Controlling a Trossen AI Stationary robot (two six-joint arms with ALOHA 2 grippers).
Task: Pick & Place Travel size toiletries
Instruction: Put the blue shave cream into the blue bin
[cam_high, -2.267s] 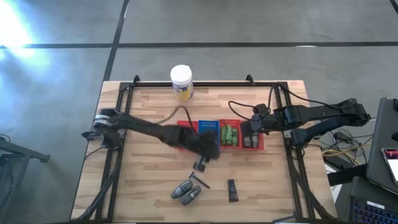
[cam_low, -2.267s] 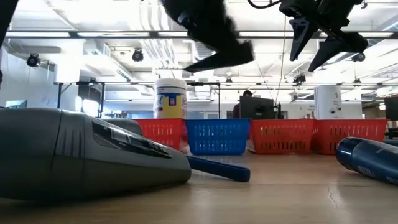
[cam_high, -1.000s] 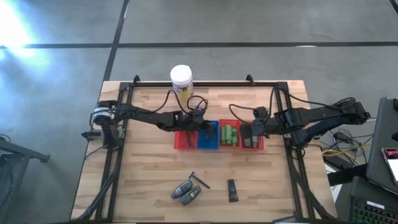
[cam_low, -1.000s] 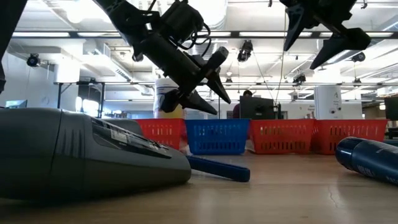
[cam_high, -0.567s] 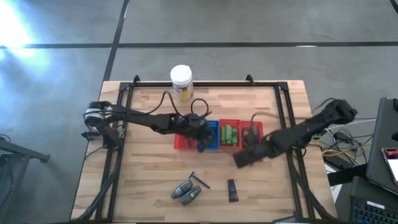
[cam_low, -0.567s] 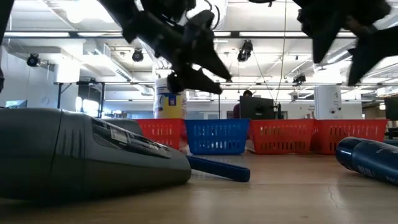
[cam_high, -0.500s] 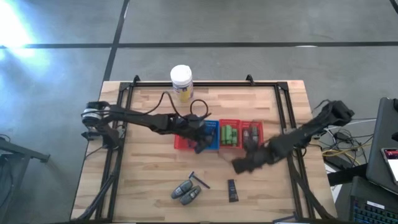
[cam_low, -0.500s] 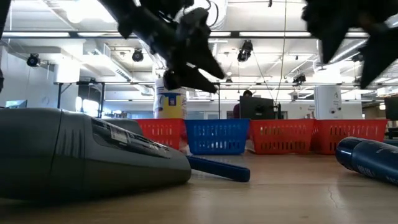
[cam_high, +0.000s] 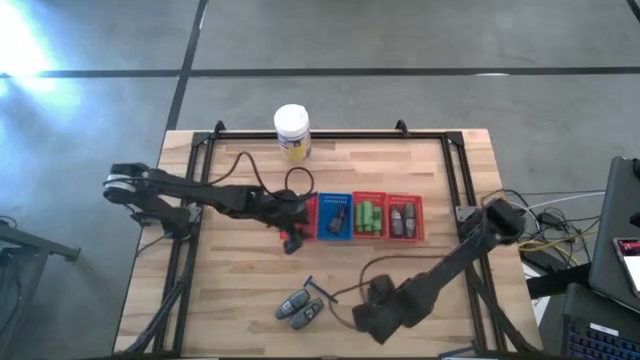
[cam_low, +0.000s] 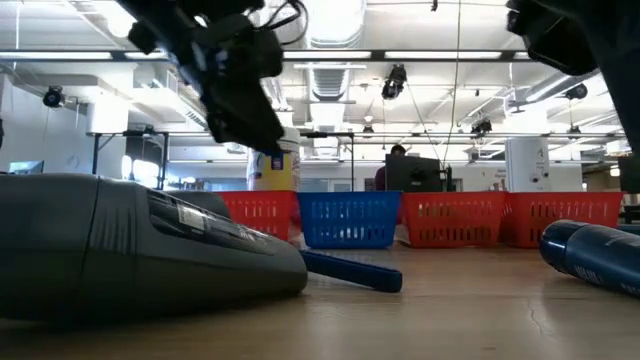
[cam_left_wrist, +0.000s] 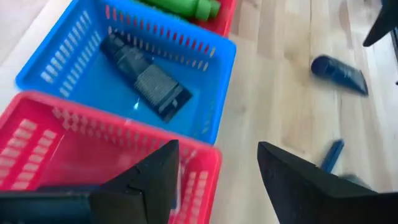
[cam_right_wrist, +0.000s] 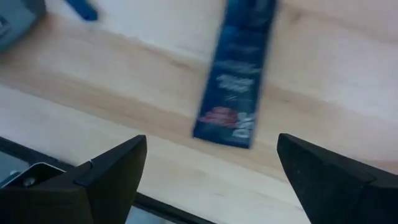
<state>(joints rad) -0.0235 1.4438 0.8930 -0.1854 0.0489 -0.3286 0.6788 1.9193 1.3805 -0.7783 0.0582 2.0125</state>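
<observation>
A dark blue flat tube (cam_right_wrist: 239, 74) lies on the wood near the table's front edge. My right gripper (cam_right_wrist: 211, 140) hangs open above it, pointing steeply down, one finger on either side and clear of it. To its left lie two grey oval bottles (cam_high: 300, 307) and a thin dark stick (cam_high: 320, 291). My left gripper (cam_left_wrist: 217, 149) stands open and empty over the leftmost red basket (cam_left_wrist: 93, 146). A black tube (cam_left_wrist: 146, 78) lies in the blue basket (cam_high: 335, 217). Green bottles (cam_high: 370, 217) and grey ones (cam_high: 404, 218) fill the two red baskets to the right.
A white jar with a yellow label (cam_high: 291, 132) stands at the far edge. Black frame rails (cam_high: 190, 230) run along the table's left and right sides. The low view shows a grey bottle (cam_low: 140, 250) close up, with the row of baskets (cam_low: 350, 220) behind.
My right gripper has swung from above the rightmost red basket toward the table's near edge and come down over the dark blue tube, staying open. My left gripper has drawn back from over the blue basket toward the table's left and rolled about its axis.
</observation>
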